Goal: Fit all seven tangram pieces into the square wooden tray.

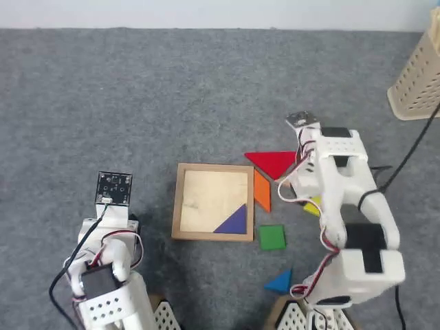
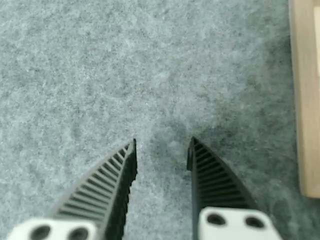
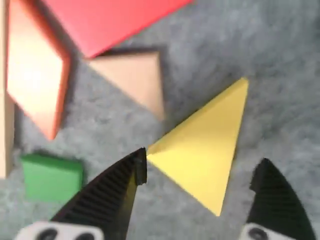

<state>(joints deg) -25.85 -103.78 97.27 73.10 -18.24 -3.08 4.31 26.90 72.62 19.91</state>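
Up close from the right wrist view: right gripper [image 3: 202, 160] spread wide over a flat yellow triangle [image 3: 204, 146], one black ribbed finger [image 3: 117, 192] right at a corner of it, the other out past the opposite edge, so not pinching anything. Just past the fingertips, a pale tan wooden triangle [image 3: 132, 77], close to the yellow one but apart from it. Farther out from the gripper, a big red triangle [image 3: 110, 20] and an orange parallelogram [image 3: 35, 80], plus a small green square [image 3: 50, 175] off beside that first finger. Everything lying flat on the grey carpet-like table top [image 3: 280, 75].

Looking down from the high view, a different story: white arm [image 1: 344, 199] covering that whole spot, just a sliver of yellow poking out, tan piece partly hidden underneath.

Better from up there: the square wooden tray [image 1: 177, 203], pale floor and raised rim, on the far side of the orange parallelogram from the right gripper, with the orange piece right beside its rim. Purple triangle [image 1: 234, 221] lying inside, tucked into the tray corner nearest the green square. Small blue triangle [image 1: 280, 281] back toward that arm's base, well apart from the gripper.

Over in the left wrist view: left gripper [image 2: 163, 145] with fingers parted a little, only grey table between them, and the tray's wooden rim near, off to one side.

Also a beige perforated container [image 1: 419, 75] well away from both grippers.
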